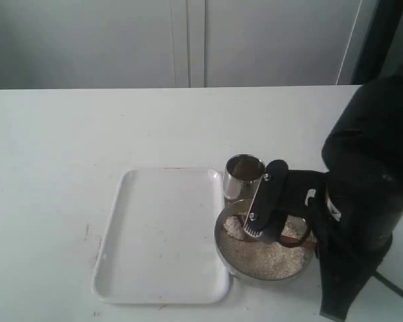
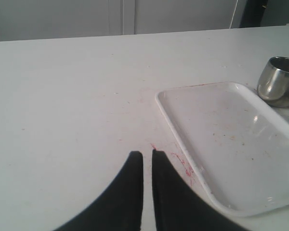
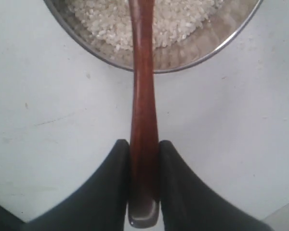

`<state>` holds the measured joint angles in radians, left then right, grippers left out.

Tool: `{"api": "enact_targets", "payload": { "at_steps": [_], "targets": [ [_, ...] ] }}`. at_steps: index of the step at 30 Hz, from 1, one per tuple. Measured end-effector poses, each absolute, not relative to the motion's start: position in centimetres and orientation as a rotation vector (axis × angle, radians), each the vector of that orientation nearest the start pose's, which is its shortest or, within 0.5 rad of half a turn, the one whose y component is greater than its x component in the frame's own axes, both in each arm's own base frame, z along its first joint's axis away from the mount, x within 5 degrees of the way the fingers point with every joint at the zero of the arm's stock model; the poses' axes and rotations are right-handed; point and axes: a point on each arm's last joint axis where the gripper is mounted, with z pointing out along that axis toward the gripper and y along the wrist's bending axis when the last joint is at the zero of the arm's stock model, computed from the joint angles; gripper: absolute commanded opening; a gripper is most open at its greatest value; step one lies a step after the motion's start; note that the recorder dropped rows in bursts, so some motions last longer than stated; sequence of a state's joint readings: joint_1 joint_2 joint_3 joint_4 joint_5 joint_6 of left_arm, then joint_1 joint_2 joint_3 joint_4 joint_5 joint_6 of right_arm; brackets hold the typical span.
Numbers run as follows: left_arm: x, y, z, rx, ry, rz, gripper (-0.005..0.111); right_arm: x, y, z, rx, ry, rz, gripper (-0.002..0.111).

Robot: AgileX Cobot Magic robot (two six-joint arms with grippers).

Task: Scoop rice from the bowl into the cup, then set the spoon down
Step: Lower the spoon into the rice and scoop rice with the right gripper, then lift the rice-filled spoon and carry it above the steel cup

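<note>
The counter (image 1: 67, 134) carried a white tray (image 1: 109, 235), with the steel bowl (image 1: 255, 279) just beside it and the small cup (image 1: 242, 178) close behind the bowl. Scooping looked to be the step in hand: the right hand (image 3: 143, 144) was clamped on the wooden spoon (image 3: 142, 86), which reached in over the rice (image 1: 262, 258). Next would come a level lift and a short carry to the cup. Only the right wrist view showed that grip (the exterior view hid it behind the arm). Only the left wrist view showed the left hand (image 2: 145, 154), pinched nearly closed on nothing.
</note>
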<state>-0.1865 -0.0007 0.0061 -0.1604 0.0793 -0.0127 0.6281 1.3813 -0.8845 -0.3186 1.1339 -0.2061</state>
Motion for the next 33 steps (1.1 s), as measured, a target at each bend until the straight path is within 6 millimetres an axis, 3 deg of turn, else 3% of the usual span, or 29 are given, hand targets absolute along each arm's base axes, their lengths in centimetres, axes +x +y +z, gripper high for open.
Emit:
{"api": "enact_targets", "payload": {
  "at_steps": [7,12,19,28,33],
  "targets": [
    [5.5,-1.2,20.4,0.021,1.575,-0.292,0.014,19.3,9.8,25.8,-1.297,2.655,-0.356,0.000],
    [5.5,-1.2,20.4,0.021,1.575,-0.292,0.014,17.0,8.3,26.0,-1.216,2.675,-0.316,0.000],
    [5.5,-1.2,20.4,0.021,1.575,-0.292,0.014,14.3,6.6,27.1,-0.879,2.780,-0.259,0.000],
    [5.5,-1.2,20.4,0.021,1.575,-0.292,0.014,14.3,6.9,27.1,-0.749,2.818,-0.215,0.000],
    [5.5,-1.2,20.4,0.021,1.575,-0.292,0.014,17.8,9.0,28.3,-0.746,2.829,-0.231,0.000]
  ]
}}
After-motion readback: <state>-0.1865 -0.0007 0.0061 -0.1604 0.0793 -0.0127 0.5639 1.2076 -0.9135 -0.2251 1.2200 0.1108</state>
